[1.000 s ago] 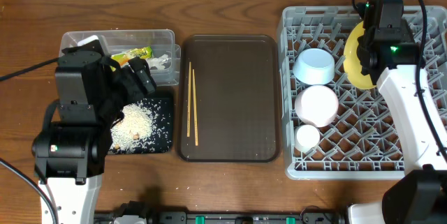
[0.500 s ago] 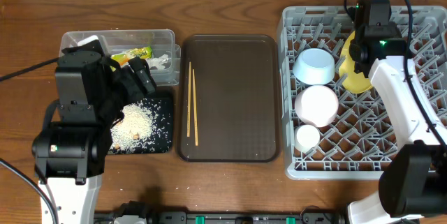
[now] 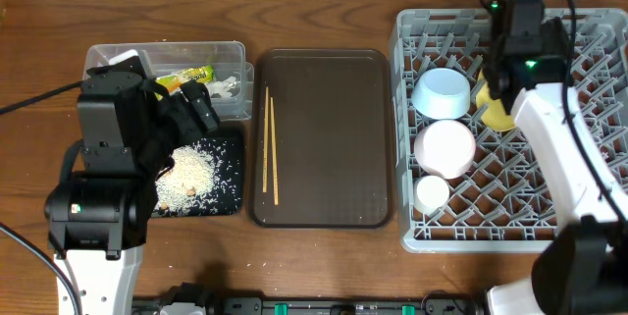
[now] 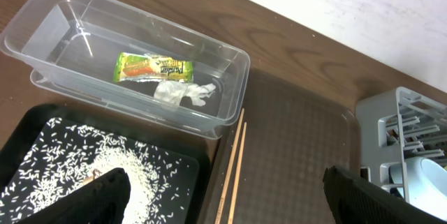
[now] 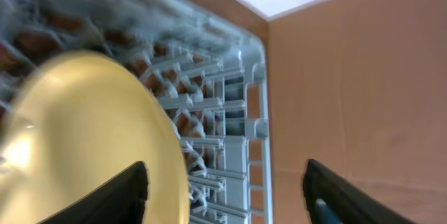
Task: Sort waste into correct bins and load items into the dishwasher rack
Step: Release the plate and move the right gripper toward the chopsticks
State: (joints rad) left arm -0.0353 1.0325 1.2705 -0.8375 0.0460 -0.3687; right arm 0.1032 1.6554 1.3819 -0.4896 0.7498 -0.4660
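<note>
A yellow plate stands on edge among the pegs of the grey dishwasher rack, beside a light blue bowl, a white bowl and a small cup. My right gripper is open just above the plate's rim, gripping nothing. Two chopsticks lie on the brown serving tray. The wrapper and napkin rest in the clear tub. Rice scraps cover the black tray. My left gripper hangs open over the black tray's right edge.
The left arm's body hides much of the black tray and part of the tub in the overhead view. The rack's right half holds only upright pegs. Bare wooden table runs behind the tray and the rack.
My right gripper has opened and let go of the yellow plate, which now stands in the rack. The right wrist has shifted left and toward the back. The left arm has not moved.
</note>
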